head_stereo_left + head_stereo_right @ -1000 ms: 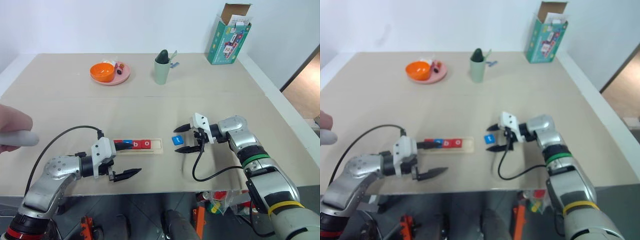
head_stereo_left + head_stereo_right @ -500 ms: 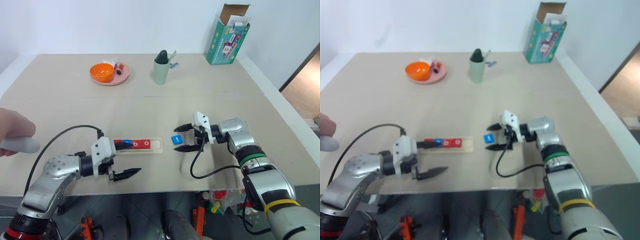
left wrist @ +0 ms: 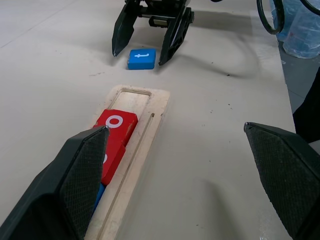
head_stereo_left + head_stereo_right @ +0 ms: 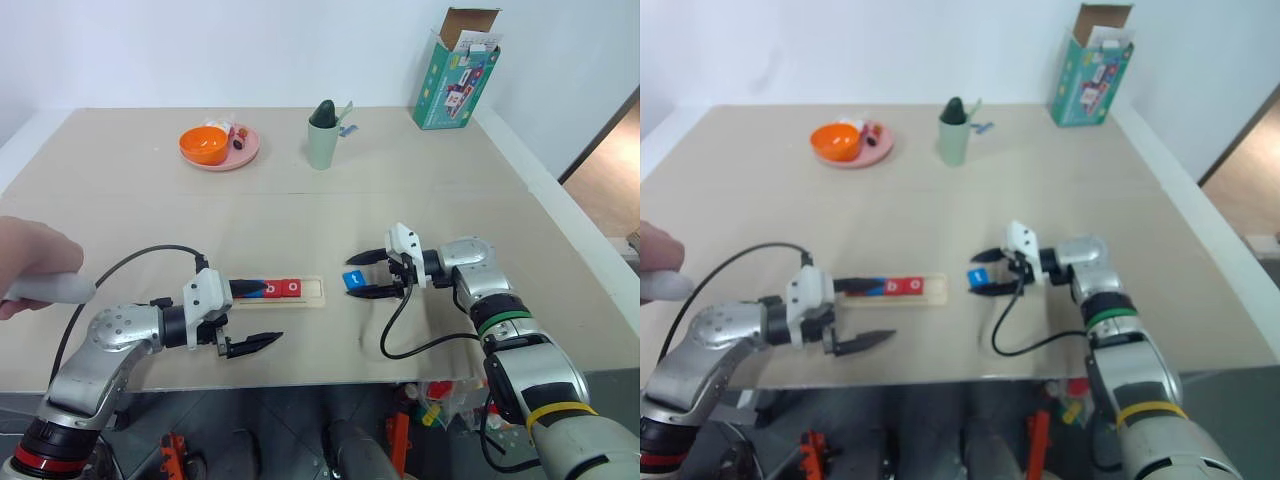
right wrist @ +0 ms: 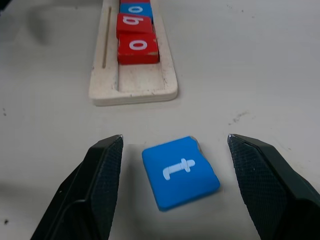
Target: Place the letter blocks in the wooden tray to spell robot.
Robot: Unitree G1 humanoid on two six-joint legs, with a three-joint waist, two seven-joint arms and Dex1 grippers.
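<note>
The wooden tray [image 4: 312, 291] lies near the table's front edge and holds several letter blocks in its slot. The red "o" [image 5: 137, 48] is the last of them, with a red "b" [image 5: 134, 25] and a blue block behind it. The tray's end compartment beside the "o" is bare. A blue "t" block [image 5: 180, 172] lies flat on the table just past that end. My right gripper [image 4: 352, 278] is open and straddles the "t", a gap showing on each side. My left gripper [image 3: 175, 127] is open over the tray's other end, holding nothing.
A pink plate with an orange bowl [image 4: 205, 145], a green cup [image 4: 323, 135] and an open green box [image 4: 458, 70] stand at the back of the table. At the left edge a person's hand [image 4: 35, 265] holds a white handle. Black cables trail from both wrists.
My right gripper's fingers have drawn closer together around the blue "t" block. The left gripper has stayed put. The person's hand has shifted slightly.
</note>
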